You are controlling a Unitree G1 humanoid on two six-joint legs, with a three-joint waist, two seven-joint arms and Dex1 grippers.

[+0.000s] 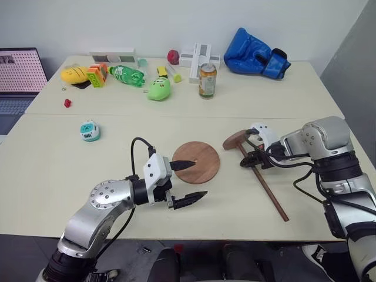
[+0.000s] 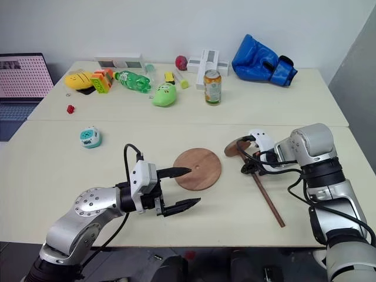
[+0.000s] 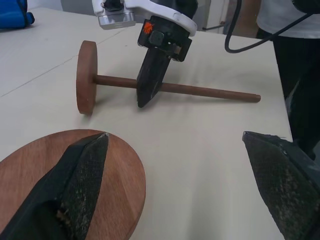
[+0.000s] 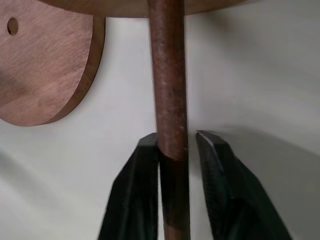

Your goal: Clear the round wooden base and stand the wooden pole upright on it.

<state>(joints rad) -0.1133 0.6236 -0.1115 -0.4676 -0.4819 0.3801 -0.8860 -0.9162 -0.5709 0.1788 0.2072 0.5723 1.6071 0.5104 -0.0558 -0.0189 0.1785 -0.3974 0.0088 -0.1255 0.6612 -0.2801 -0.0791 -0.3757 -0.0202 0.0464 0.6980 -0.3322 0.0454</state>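
**Two jobs: one looks done, one is just starting**

Two jobs make up this task. First, the round wooden base (image 1: 196, 162) has to be cleared. That part looks done, because nothing sits on top of it now. It lies flat near the middle of the pale surface (image 1: 88, 182), with a small hole showing in its top.

Second, the wooden pole (image 1: 261, 183) has to stand up on the base. That part is not done yet. The pole lies on its side on the surface, just to the right of the base. Its round disc end rests close to the base's edge but does not touch it, and its thin end points away toward the near right edge of the surface.

The right hand (image 1: 249, 160) is still closing around the pole, not far from the disc end. In the right wrist view, its two black fingers (image 4: 134, 200) sit on either side of the rod. One presses right against it, and the other looks very close. The pole does not look lifted yet.

The left hand (image 1: 187, 182) is wide open and holds nothing. One finger reaches over the near edge of the base, but it does not touch the wood. The other finger hangs over the bare surface beside it.

What is left, I think: lift the pole, tip it upright, and set it down on the base.
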